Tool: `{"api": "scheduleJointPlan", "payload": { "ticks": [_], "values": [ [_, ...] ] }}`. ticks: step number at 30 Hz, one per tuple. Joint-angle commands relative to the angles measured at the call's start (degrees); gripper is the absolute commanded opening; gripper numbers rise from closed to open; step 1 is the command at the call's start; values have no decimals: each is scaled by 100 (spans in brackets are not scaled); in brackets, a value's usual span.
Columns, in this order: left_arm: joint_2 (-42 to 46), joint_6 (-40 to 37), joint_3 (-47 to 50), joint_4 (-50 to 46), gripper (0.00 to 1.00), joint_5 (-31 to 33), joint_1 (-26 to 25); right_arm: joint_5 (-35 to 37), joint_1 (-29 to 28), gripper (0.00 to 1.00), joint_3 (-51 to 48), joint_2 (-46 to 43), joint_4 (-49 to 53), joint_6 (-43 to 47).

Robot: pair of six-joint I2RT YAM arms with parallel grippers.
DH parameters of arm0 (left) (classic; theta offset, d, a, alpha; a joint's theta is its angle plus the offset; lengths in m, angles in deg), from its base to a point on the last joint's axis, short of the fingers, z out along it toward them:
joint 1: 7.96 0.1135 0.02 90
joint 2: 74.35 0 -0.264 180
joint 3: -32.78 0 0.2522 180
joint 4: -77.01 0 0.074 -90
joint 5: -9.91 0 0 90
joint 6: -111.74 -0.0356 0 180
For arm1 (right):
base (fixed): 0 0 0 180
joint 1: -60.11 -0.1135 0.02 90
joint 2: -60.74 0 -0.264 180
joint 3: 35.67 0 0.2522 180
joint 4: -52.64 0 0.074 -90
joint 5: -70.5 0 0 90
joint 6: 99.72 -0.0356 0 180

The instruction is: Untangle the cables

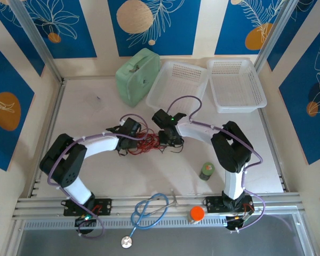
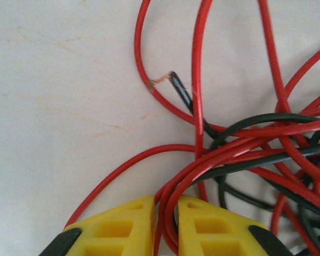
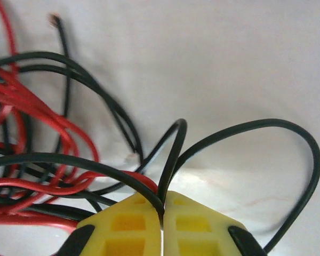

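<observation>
Two strands of the red cable (image 2: 197, 53) pass through the narrow gap of the left gripper (image 2: 165, 205), whose yellow fingers (image 2: 122, 224) are almost together and pinch them. The right gripper (image 3: 162, 200) is nearly closed, and the black cable (image 3: 266, 122) is squeezed at its tips, with loops standing out on both sides. The lower part of each gripper is cut off by the picture edge.

From above, the tangle (image 1: 149, 143) lies between the two grippers in the middle of the table (image 1: 96, 122), partly covered by them. The black strands are hard to see there. Where each cable runs inside the knot I cannot tell.

The table is pale and a little stained. On it stand two white baskets (image 1: 178, 82) and a green case (image 1: 136, 77). A blue stethoscope (image 1: 149, 210) lies at the near edge. The walls have blue panels with leaf drawings.
</observation>
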Motion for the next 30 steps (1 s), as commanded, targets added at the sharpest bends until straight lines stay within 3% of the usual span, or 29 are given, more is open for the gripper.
{"api": "scheduleJointPlan", "payload": {
  "ticks": [1, 7, 10, 15, 20, 30],
  "values": [
    [108, -120, 46, -956, 20, 993, 242, 884, 248, 8, -428, -192, 1160, -100],
    [425, -129, 87, -964, 38, 820, 260, 835, 313, 11, -505, -305, 1157, -74],
    [828, -164, 67, -999, 48, 703, 260, 655, 296, 21, -387, -509, 1191, 22],
    [1353, -296, -119, -1148, 56, 281, 251, -65, 181, 46, -240, -1042, 934, 248],
    [1238, -197, -192, -991, 58, -260, 249, -970, 79, 62, -58, -936, 241, 333],
    [748, -36, -77, -584, 58, -637, 234, -1029, -287, 68, 1350, 297, 345, 657]
  ]
}}
